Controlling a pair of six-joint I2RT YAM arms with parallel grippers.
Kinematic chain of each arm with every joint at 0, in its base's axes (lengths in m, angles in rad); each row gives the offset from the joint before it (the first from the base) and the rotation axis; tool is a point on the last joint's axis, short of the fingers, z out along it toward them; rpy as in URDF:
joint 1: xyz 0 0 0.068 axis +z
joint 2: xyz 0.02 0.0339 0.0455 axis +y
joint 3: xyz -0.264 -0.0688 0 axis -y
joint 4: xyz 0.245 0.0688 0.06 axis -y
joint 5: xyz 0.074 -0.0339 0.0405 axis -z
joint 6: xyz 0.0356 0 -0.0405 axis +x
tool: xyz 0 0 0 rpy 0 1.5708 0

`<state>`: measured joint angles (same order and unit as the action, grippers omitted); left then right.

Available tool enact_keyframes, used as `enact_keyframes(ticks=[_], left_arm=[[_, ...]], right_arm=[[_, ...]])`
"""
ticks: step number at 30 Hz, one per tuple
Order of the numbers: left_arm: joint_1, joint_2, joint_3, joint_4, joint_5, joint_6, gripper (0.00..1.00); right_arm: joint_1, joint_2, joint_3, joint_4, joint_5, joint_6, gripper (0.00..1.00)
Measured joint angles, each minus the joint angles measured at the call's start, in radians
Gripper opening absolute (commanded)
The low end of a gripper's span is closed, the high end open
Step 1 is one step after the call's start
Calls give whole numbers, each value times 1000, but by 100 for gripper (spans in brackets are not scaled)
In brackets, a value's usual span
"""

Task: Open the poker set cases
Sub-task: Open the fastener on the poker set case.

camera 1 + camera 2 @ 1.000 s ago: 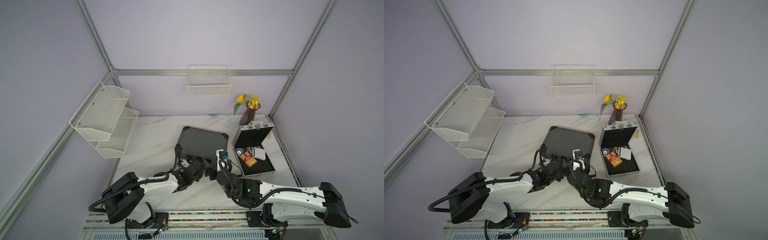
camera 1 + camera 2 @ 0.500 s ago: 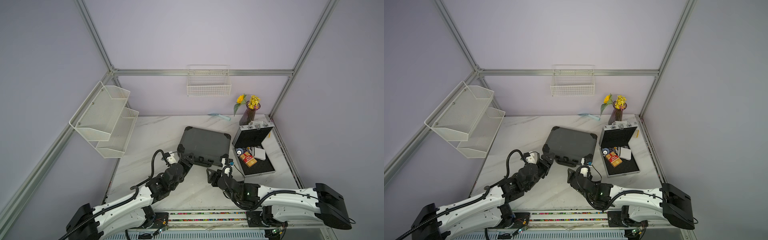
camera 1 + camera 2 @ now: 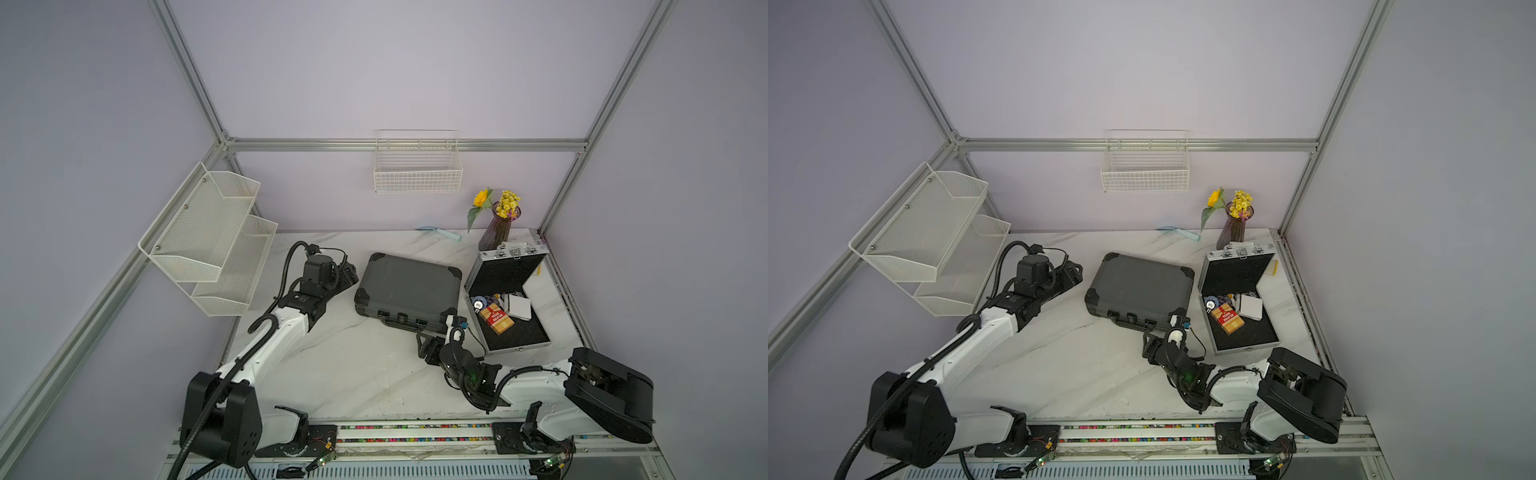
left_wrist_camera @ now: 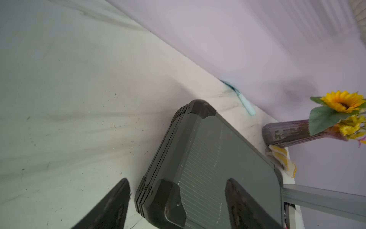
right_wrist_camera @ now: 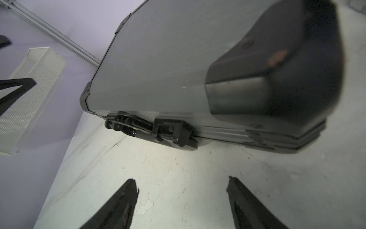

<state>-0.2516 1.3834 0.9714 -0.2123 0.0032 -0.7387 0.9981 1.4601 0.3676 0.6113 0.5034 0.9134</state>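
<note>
Poker set cases stand side by side on the table point(image 3: 332, 374), and only one of them is left to open. Furthest left, the left tool point(image 3: 349, 276) hovers just beside the left short end of the dark grey case point(image 3: 409, 289), apart from it. Its jaws are spread wide and hold nothing. In the left wrist view one finger point(image 4: 118, 194) hangs over bare table and the other sits above the ribbed lid, so a black corner cap point(image 4: 166, 196) lies between them.

The dark grey case lies flat and shut in the middle of the table. Its long axis runs across the robot from left to right, slightly slanted, and its latched front edge point(image 3: 401, 319) faces the robot.

The right tool point(image 3: 424, 344) sits low over the table just off the case's front right corner, pointing at that front edge. Its jaws are also wide apart and empty. In the right wrist view a latch point(image 5: 170, 129) lies ahead of the fingertips and a little to one side, with bare table between.

Furthest right, the silver case point(image 3: 505, 270) already has its lid up, with a red card box point(image 3: 496, 319) lying inside.

Judged from this, the latches come next, and the right tool is the nearer one. It would have to travel leftward along the front edge, while the left tool is placed to steady the short end
</note>
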Motion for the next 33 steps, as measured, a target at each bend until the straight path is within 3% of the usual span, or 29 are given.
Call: enact_keyframes(ticks=[6,16,26,33], left_arm=[[10,173,9,-6,75,-21,77],[13,214,-101,213,235,-140,73],[-25,232,-146,336,233,-207,72],[-85,203,-209,412,150,-254,72]], right_arm=[[-81,163,33,194,-114,-113,83],[-176,378,89,409,-448,-247,83],[-234,439,42,632,-598,-240,67],[-235,444,-15,713,-553,-46,51]])
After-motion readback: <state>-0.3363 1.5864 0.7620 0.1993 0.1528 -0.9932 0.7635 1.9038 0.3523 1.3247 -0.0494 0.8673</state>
